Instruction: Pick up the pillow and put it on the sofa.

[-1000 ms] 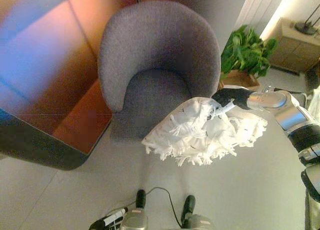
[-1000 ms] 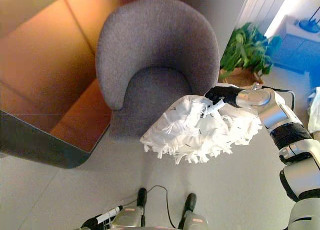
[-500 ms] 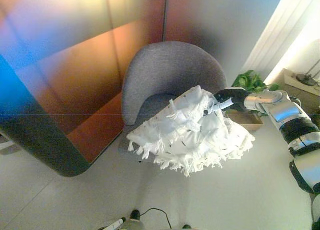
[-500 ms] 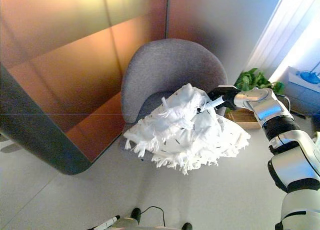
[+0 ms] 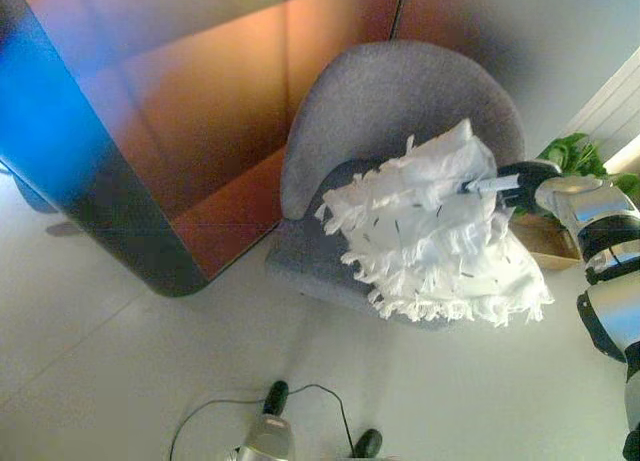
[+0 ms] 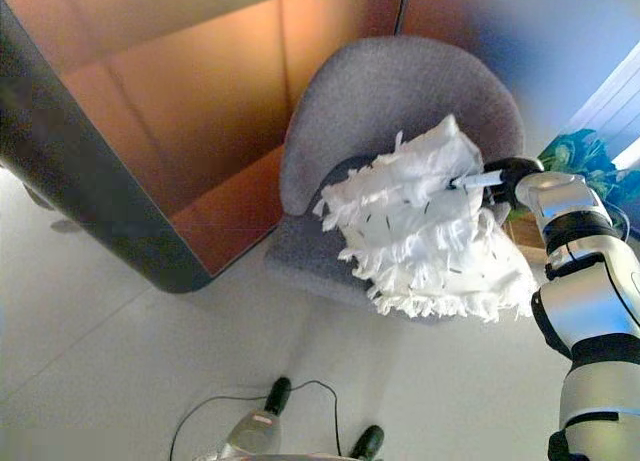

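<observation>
Since the earlier frames the pillow (image 5: 435, 231) has been carried further over the sofa (image 5: 400, 101); the camera has shifted too. The right hand (image 5: 520, 176) is clenched on the pillow's upper right corner. The seat and right arm of the sofa are largely hidden behind the pillow. The pillow's long axis runs from upper left to lower right, fringe hanging off the front edge. A plant (image 5: 580, 156) is cut off at right. No writing is legible. The left hand is not seen.

Looks like a lounge or office waiting area: grey tub armchair (image 5: 400, 131) against wood-panelled wall (image 5: 230, 91), potted plant (image 5: 570, 156) at right, pale tiled floor (image 5: 100, 381).
</observation>
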You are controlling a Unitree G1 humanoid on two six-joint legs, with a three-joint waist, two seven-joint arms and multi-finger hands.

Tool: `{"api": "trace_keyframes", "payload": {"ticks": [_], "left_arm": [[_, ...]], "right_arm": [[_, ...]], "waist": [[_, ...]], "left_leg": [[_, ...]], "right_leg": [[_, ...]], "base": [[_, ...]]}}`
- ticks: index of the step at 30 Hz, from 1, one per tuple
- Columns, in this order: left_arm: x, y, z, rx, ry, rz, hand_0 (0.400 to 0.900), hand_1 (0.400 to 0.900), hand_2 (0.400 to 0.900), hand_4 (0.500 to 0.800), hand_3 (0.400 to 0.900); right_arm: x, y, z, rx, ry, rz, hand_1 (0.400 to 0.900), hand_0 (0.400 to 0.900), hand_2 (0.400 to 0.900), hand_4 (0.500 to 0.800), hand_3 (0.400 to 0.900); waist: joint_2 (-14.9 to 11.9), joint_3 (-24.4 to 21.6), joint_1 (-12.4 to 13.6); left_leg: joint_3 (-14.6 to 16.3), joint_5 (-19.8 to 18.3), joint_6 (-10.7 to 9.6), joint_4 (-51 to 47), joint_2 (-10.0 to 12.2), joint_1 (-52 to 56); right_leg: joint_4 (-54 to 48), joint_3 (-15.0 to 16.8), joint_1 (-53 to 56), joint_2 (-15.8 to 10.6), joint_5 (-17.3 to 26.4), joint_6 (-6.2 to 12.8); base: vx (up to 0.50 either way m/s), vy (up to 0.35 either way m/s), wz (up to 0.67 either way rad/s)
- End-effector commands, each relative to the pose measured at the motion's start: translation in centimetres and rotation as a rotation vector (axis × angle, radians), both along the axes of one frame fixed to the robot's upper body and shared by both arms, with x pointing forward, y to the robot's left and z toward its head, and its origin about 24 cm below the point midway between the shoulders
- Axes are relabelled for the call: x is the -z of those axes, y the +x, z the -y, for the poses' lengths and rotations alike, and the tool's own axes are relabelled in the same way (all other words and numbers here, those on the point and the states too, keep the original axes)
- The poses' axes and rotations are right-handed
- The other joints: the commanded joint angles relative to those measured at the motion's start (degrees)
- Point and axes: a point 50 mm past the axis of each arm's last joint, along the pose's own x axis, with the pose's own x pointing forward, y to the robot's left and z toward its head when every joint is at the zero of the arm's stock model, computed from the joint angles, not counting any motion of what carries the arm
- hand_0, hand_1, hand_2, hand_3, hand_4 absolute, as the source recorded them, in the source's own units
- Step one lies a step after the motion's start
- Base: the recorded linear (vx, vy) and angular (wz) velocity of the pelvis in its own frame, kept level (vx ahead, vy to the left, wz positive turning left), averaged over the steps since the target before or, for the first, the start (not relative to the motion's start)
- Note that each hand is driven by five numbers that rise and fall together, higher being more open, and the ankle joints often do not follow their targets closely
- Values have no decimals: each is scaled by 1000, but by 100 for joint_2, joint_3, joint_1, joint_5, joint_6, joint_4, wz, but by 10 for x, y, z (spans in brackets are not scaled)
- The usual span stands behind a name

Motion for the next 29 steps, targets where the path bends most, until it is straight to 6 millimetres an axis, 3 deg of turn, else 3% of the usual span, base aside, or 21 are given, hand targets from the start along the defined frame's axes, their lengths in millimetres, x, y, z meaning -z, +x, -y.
{"api": "trace_keyframes", "payload": {"ticks": [1, 10, 23, 29], "left_arm": [[-2, -13, -8, 27, -1, -44, 900, 900, 900, 800, 900], [-1, -9, -3, 56, -30, -38, 900, 900, 900, 800, 900], [-1, -11, -1, 55, -63, -50, 900, 900, 900, 800, 900], [0, -17, 0, 66, -30, -31, 900, 900, 900, 800, 900]], "right_arm": [[-149, -19, 19, 88, -71, 424, 900, 900, 900, 800, 900], [-134, -27, 36, 56, -104, 300, 900, 900, 900, 800, 900], [-125, -33, 47, 20, -133, 274, 900, 900, 900, 800, 900], [-96, -33, 53, -10, -73, 304, 900, 900, 900, 800, 900]], "waist": [[-150, 202, 130], [-50, 146, 55], [119, 22, -164], [173, -115, -295]], "left_leg": [[75, -439, 90, -124, -233, 99], [163, -456, 60, -124, -210, 123], [364, -502, 37, -124, -207, 271], [435, -516, 39, -124, -218, 367]], "right_leg": [[-6, 105, 385, 162, -317, 207], [-6, 110, 364, 127, -365, 188], [-6, 240, 394, 68, -398, 189], [-6, 264, 442, 30, -395, 204]], "base": [[-66, 3, -3], [-14, 6, -9], [-10, 20, -8], [2, 2, -3]]}}
